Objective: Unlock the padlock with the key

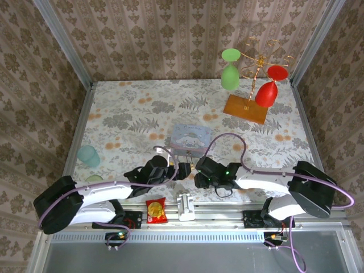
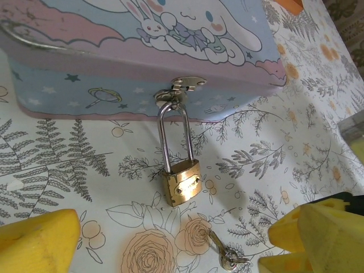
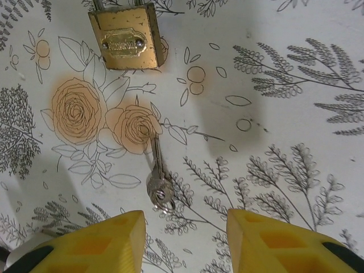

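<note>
Silvery key (image 3: pixel 157 173) (flat) — before right claw (image 3: pixel 183 222)

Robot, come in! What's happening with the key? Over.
Left gripper open; right gripper open, empty. Key lies flat just ahead of it, nothing between. Padlock shut on tin.

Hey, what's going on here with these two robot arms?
The arms are set to unlock a small brass padlock whose shackle is hooked through the hasp of a pale blue cartoon tin. The key lies loose on the flowered table, just short of the padlock. The right gripper hovers over the key, jaws apart, not gripping it. The left gripper is open near the padlock.
</note>
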### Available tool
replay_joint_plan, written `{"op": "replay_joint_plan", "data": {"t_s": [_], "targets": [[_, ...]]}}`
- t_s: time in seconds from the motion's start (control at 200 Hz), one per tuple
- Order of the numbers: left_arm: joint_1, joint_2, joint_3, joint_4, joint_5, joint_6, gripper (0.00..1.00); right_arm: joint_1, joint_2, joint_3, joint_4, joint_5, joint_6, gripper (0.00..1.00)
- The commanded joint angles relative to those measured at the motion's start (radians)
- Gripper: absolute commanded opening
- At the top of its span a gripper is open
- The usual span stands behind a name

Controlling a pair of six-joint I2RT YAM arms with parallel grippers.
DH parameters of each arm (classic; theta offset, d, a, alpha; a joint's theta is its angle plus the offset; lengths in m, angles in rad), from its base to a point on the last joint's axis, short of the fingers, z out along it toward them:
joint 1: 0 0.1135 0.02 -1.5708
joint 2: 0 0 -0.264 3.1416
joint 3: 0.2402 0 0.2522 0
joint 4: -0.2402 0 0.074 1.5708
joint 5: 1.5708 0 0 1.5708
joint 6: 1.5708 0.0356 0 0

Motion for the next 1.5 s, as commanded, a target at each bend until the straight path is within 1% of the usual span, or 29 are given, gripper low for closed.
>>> {"op": "replay_joint_plan", "data": {"t_s": [0.0,0.17,0.285,0.485,0.575,0.62,0.79,0.965,1.0,1.095,1.165,1.38,1.495], "targets": [[-0.007,-0.053,-0.036,0.025,-0.054,-0.043,0.99,0.017,0.044,0.044,0.013,0.014,0.058,0.43],[-0.006,-0.145,-0.056,-0.055,-0.09,-0.019,0.99,0.019,0.052,0.046,-0.01,0.05,0.117,0.42],[-0.005,-0.19,-0.075,-0.071,-0.108,-0.007,0.99,0.021,0.077,0.063,-0.002,0.041,0.146,0.43],[-0.003,-0.23,-0.093,-0.087,-0.112,-0.007,0.99,0.033,0.13,0.093,-0.037,0.043,0.186,0.43],[-0.004,-0.242,-0.106,-0.084,-0.121,-0.022,1.0,0.035,0.148,0.104,-0.048,0.043,0.197,0.42],[-0.004,-0.248,-0.113,-0.081,-0.125,-0.029,1.0,0.037,0.16,0.113,-0.064,0.045,0.204,0.4],[-0.003,-0.274,-0.123,-0.087,-0.127,-0.028,1.0,0.048,0.166,0.115,-0.09,0.056,0.225,0.39],[-0.004,-0.276,-0.127,-0.076,-0.134,-0.022,1.0,0.048,0.182,0.12,-0.088,0.048,0.221,0.33],[-0.003,-0.278,-0.128,-0.075,-0.135,-0.023,1.0,0.047,0.182,0.117,-0.083,0.048,0.219,0.29],[-0.003,-0.276,-0.134,-0.062,-0.134,-0.03,1.0,0.047,0.175,0.114,-0.086,0.053,0.212,0.27],[-0.003,-0.272,-0.136,-0.058,-0.137,-0.034,1.0,0.048,0.173,0.116,-0.084,0.055,0.201,0.22],[-0.004,-0.241,-0.133,-0.036,-0.134,-0.028,1.0,0.047,0.169,0.117,-0.072,0.059,0.139,0.19],[-0.004,-0.215,-0.13,-0.016,-0.128,-0.026,1.0,0.047,0.185,0.147,-0.132,0.077,0.077,0.2]]}}
